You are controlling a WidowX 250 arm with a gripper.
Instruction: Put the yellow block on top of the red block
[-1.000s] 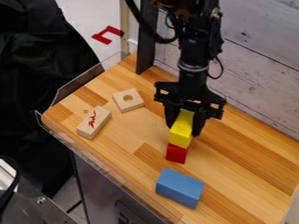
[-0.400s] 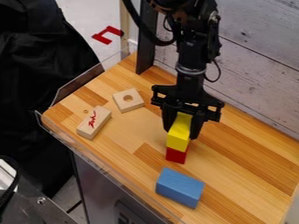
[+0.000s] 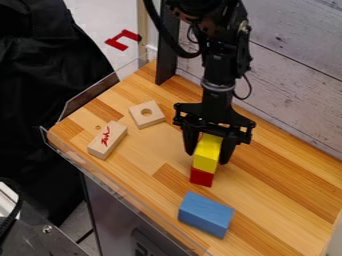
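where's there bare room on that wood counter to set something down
The widest bare patch of wooden counter is picture-right of the blue rectangular block, up to the whitewashed plank wall. A smaller one lies between the pale block with red marks and the red block. It's crowded at the black claw, letting go of the yellow block on the red.
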